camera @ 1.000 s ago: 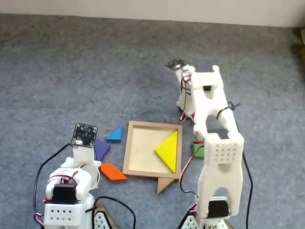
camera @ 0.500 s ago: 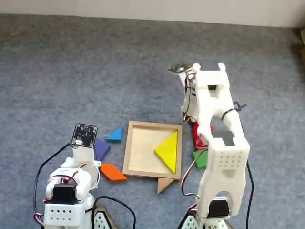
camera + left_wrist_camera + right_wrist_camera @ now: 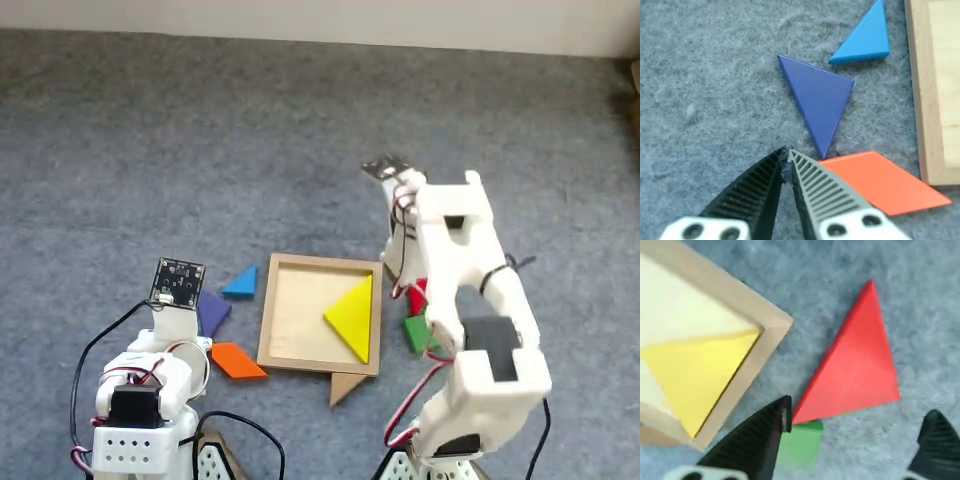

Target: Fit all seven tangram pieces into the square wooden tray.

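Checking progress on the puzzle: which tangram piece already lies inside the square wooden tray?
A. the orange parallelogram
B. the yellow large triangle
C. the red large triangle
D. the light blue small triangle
B. The yellow large triangle lies flat inside the square wooden tray, with one long edge along the tray's wall in the high view.

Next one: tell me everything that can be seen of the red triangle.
The red triangle is a flat, smooth, plain-coloured piece lying on the grey carpet outside the wooden tray, near its corner. One tip reaches the green piece; whether they touch is unclear. The right end effector hangs open over one edge.
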You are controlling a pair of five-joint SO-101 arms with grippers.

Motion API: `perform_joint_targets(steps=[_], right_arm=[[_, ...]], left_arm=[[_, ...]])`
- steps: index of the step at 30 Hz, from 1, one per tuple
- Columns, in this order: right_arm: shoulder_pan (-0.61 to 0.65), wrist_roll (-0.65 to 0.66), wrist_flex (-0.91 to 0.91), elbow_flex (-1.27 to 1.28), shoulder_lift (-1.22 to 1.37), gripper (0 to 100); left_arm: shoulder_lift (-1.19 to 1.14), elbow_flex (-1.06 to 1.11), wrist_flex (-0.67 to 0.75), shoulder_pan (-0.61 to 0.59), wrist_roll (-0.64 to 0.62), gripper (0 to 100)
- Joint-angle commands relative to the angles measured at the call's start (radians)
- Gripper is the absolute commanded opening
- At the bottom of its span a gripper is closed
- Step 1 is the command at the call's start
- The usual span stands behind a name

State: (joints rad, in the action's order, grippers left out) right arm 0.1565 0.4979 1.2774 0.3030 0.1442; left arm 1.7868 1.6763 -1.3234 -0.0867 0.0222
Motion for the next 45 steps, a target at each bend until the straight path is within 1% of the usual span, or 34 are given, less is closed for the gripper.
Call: perform_joint_targets(steps=[1,4,8,12,15,17,24,29,34,40,45], right_arm=[[0.012,-0.071,-0.162,0.107,-0.093,39.9],[0.012,-0.074,-0.229,0.17,-0.091,38.8],[0.007,-0.075,-0.242,0.189,-0.09,34.2],[0.005,-0.075,-0.275,0.189,-0.047,33.5],[0.001,-0.075,-0.269,0.14,0.027,33.5],[-0.025,-0.075,-0.268,0.097,0.061,33.5],[-0.044,-0.066,-0.202,0.041,0.079,32.4],[-0.044,-0.049,-0.197,0.038,0.077,19.7],[-0.048,0.011,-0.127,0.007,0.061,18.8],[-0.042,0.054,-0.039,-0.019,-0.096,18.7],[0.039,0.063,0.041,-0.018,-0.217,18.7]], left_arm=[[0.024,0.021,-0.003,0.016,-0.005,0],[0.024,0.021,-0.003,0.016,-0.005,0],[0.024,0.021,-0.003,0.016,-0.005,0],[0.024,0.021,-0.003,0.016,-0.005,0],[0.024,0.021,-0.003,0.016,-0.005,0],[0.024,0.021,-0.003,0.016,-0.005,0],[0.024,0.021,-0.003,0.016,-0.005,0],[0.024,0.021,-0.003,0.016,-0.005,0],[0.024,0.021,-0.003,0.016,-0.005,0],[0.024,0.021,-0.003,0.016,-0.005,0],[0.024,0.021,-0.003,0.016,-0.005,0]])
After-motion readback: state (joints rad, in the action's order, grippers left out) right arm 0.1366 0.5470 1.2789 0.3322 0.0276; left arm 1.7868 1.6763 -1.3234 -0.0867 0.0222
